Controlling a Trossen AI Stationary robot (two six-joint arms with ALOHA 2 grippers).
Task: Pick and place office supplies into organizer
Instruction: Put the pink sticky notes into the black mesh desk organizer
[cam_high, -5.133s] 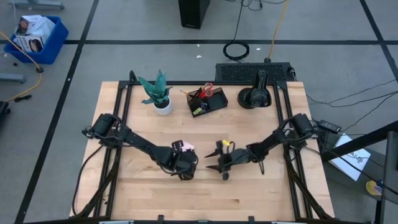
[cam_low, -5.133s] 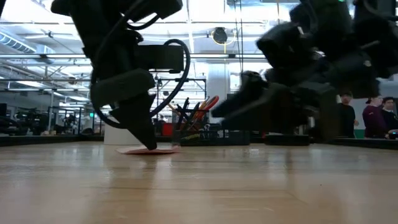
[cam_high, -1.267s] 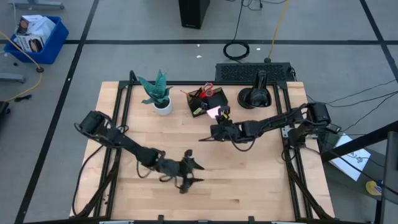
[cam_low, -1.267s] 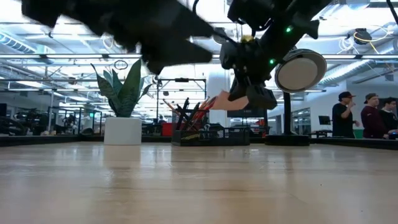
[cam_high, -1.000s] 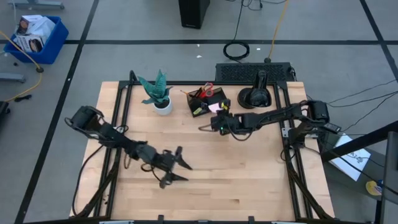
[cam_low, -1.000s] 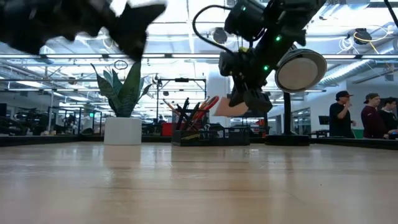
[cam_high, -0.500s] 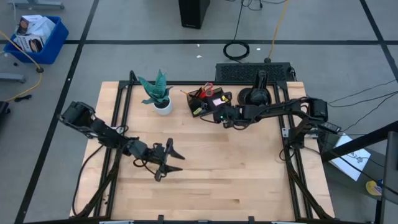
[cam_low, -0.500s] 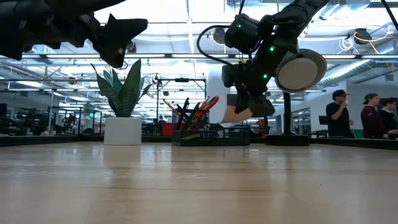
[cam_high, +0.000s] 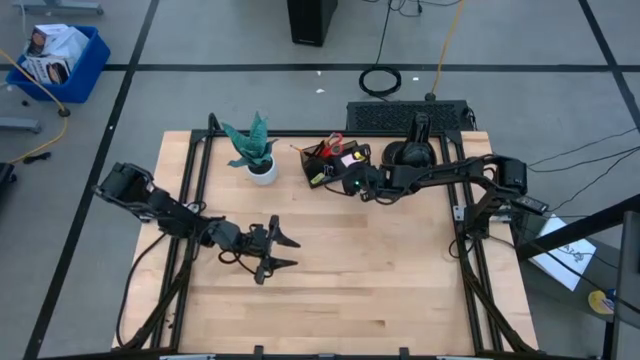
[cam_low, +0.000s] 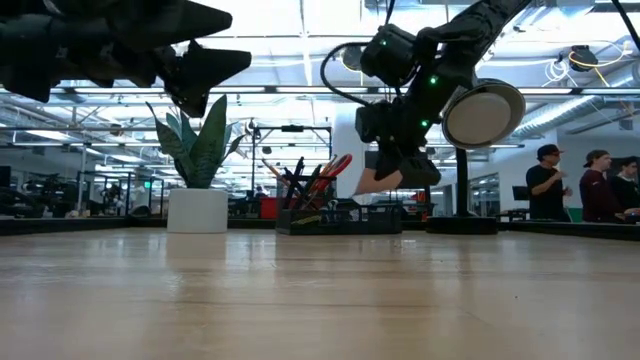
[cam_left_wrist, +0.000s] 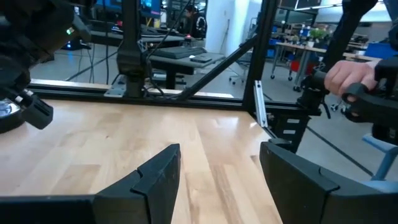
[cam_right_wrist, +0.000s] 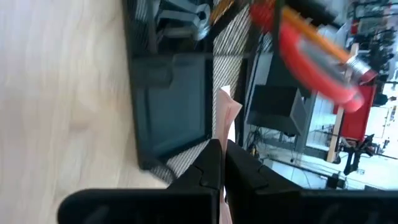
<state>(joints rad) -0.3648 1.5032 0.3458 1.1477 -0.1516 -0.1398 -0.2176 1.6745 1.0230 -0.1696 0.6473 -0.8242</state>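
The pink pad (cam_right_wrist: 226, 118) is pinched between the pressed-together fingers of the right gripper (cam_high: 352, 181), held in the air just above the organizer (cam_high: 333, 162) at the table's (cam_high: 400, 280) 12 o'clock edge. Red scissors (cam_right_wrist: 314, 59) and pens (cam_low: 295, 182) stand in the organizer. The plant (cam_high: 252, 148) sits at its 9 o'clock. The left gripper (cam_high: 278, 250), fingers spread and empty, hovers left of centre.

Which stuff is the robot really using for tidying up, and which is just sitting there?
For the job:
pink sticky-note pad, pinched in the right tool
organizer
red-handled scissors, already inside

Just sitting there:
teal plant in its white pot
black round domed object
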